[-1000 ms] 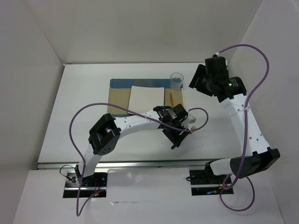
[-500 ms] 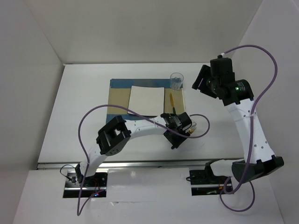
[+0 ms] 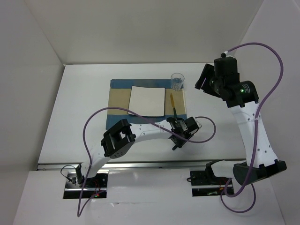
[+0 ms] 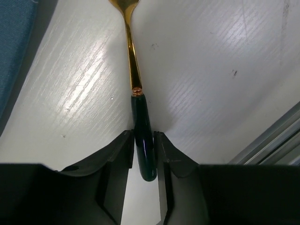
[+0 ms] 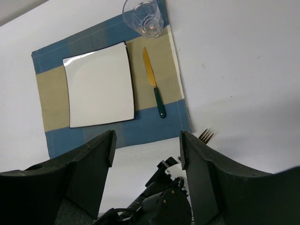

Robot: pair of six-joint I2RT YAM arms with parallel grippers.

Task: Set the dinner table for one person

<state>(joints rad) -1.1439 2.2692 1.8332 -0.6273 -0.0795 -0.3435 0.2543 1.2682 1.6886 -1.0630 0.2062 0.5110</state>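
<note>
1 matte-white rectangular dinner table underlies everything. 1 gold fork with a dark green handle lies on it; the grip of the left gripper on that handle shows only in the left wrist view. 1 blue-and-tan cloth placemat bears 1 square glossy white plate, 1 gold green-handled knife and 1 clear glass. The right gripper hovers, jaws apart.

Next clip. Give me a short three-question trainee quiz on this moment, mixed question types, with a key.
1. True or false: the knife lies on the placemat, right of the plate.
2. What sits between the fingers of the left claw? A) the knife's blade B) the dark handle of the fork C) the plate's edge
3. Fill in: the right claw is ____ and holds nothing.
Key: 1 true; 2 B; 3 open.
</note>
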